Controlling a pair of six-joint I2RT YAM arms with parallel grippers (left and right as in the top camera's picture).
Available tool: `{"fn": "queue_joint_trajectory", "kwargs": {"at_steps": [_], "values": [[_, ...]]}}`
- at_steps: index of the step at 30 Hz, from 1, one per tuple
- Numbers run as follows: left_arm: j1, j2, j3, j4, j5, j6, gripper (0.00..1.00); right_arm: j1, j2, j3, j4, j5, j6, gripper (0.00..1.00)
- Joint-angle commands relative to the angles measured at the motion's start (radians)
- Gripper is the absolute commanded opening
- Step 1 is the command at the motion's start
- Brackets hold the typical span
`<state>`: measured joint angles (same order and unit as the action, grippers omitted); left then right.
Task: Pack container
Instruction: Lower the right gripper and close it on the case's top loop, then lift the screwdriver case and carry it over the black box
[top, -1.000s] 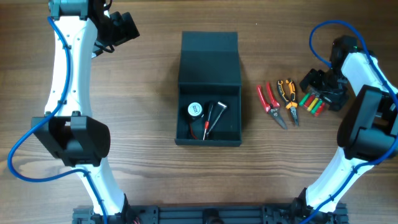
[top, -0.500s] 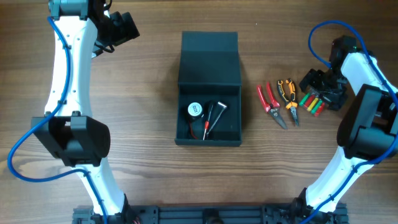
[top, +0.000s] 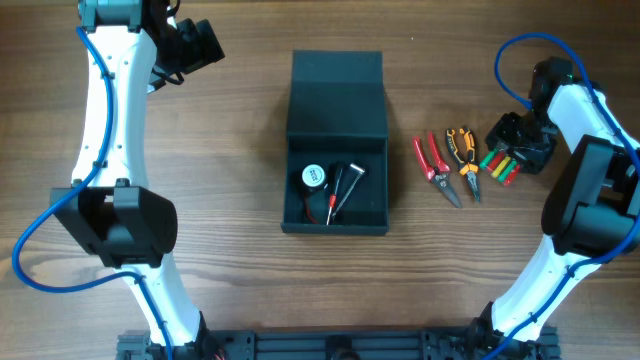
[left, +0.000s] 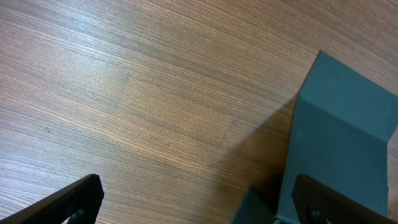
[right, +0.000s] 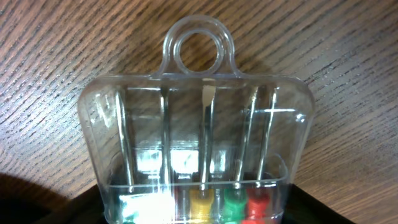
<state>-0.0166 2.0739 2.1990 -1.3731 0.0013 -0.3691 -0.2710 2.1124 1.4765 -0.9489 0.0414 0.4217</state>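
The container (top: 335, 215) is a dark teal-grey box in mid-table, its hinged lid (top: 336, 95) open and folded back behind it. It holds a round white tape measure (top: 314, 177) and a red-and-black-handled tool (top: 340, 195). My right gripper (top: 515, 145) is closing on a clear case of coloured-handled screwdrivers (top: 500, 167). In the right wrist view the screwdriver case (right: 199, 124) fills the space between the dark fingers. My left gripper (top: 195, 45) hangs open and empty at the far left. The left wrist view shows its jaws (left: 199, 208) wide apart over bare wood, with the lid (left: 342, 130) at right.
Red-handled pliers (top: 432, 165) and orange-and-black pliers (top: 462, 152) lie side by side on the wood between the container and the screwdriver case. The arm bases stand along the front edge.
My right gripper has begun to close on the screwdriver case. The left arm and the container have not moved.
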Motion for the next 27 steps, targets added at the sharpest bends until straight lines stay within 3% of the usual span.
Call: {"fn": "queue_joint_trajectory", "kwargs": {"at_steps": [1,14,27], "values": [[0.0,-0.011,0.011,-0.001,0.008,-0.006,1.0,0.002,0.046,0.0,-0.004,0.003,-0.003,0.68],[0.0,-0.011,0.011,-0.001,0.008,-0.006,1.0,0.001,0.045,0.06,-0.013,0.003,-0.031,0.66],[0.0,-0.011,0.011,-0.001,0.008,-0.006,1.0,0.003,0.045,0.463,-0.2,-0.079,-0.116,0.66]]}}
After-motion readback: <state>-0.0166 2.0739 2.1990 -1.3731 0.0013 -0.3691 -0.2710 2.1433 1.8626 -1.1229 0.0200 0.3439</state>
